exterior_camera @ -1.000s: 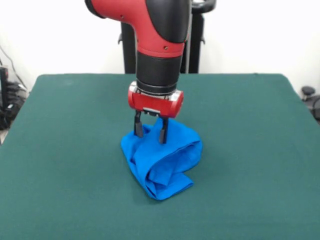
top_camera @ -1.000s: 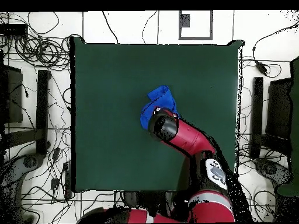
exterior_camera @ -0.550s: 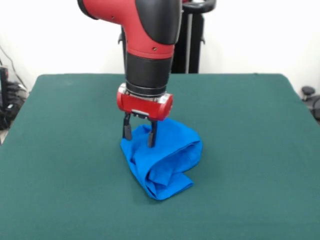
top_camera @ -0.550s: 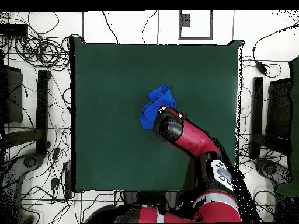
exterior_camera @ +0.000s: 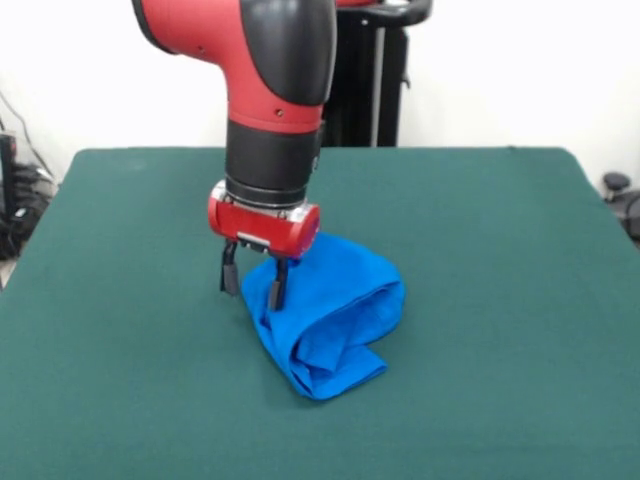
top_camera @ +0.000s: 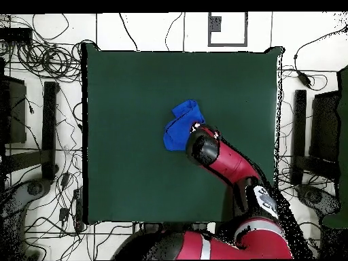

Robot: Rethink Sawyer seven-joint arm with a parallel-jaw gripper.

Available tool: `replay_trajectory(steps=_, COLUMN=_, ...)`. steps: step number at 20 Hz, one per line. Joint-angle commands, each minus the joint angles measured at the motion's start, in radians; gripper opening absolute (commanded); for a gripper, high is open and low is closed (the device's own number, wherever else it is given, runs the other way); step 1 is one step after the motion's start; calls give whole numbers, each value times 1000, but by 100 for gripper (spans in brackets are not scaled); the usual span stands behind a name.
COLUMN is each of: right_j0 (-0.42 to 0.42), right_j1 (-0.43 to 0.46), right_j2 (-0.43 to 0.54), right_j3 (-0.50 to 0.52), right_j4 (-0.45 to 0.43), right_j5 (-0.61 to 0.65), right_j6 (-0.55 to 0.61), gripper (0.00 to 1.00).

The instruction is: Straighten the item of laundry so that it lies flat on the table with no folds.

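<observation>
Gripper: red body with two black fingers pointing down; jaws stand moderately apart and hold nothing. One finger lies in front of the upper left edge of the shirt as seen from the front; whether it touches the cloth cannot be told. The other finger hangs over bare green beside the shirt.

Item of laundry: bright blue shirt, bunched in a rolled heap with thick folds and a looped bulge on one side; no lettering or graphic shows. It sits near the middle of the worktop.

Worktop: dark green, far larger than the shirt.

Arm: red and black.
</observation>
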State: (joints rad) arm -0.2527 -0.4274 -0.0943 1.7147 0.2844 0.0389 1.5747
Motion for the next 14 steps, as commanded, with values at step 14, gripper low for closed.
replay_trajectory(steps=14, right_j0=-35, right_j1=28, right_j2=224, right_j3=63, right_j4=-6, right_j5=-93, right_j6=249, gripper=100)
